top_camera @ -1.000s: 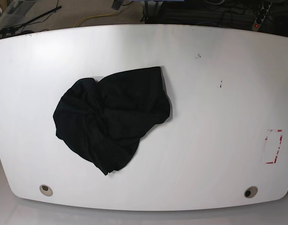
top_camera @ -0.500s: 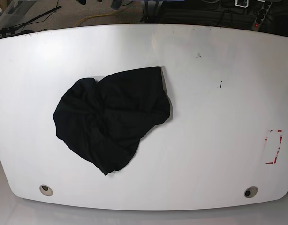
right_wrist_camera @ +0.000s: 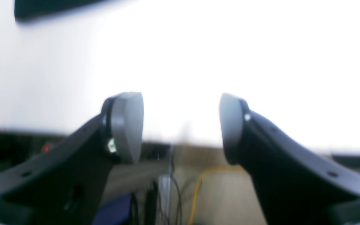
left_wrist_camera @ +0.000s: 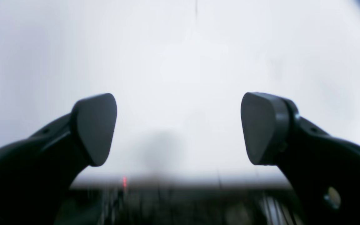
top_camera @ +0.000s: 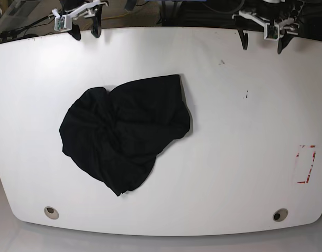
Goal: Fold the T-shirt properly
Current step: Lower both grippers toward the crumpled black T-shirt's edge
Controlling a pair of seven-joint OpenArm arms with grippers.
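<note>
1. We see the T-shirt (top_camera: 124,131) lying crumpled in a heap left of centre on the white surface (top_camera: 239,136), unfolded, awaiting a first grasp.
2. The left claw (top_camera: 260,41) and right claw (top_camera: 83,29) hang at the far edge, well apart from the cloth; both gape empty, presumably ready to approach.
3. Sleeves and collar are lost in the bunched folds; both wrist views are blurred.

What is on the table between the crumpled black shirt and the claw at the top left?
Nothing: in the base view only bare white table separates the crumpled black cloth T-shirt from the right end effector.
</note>
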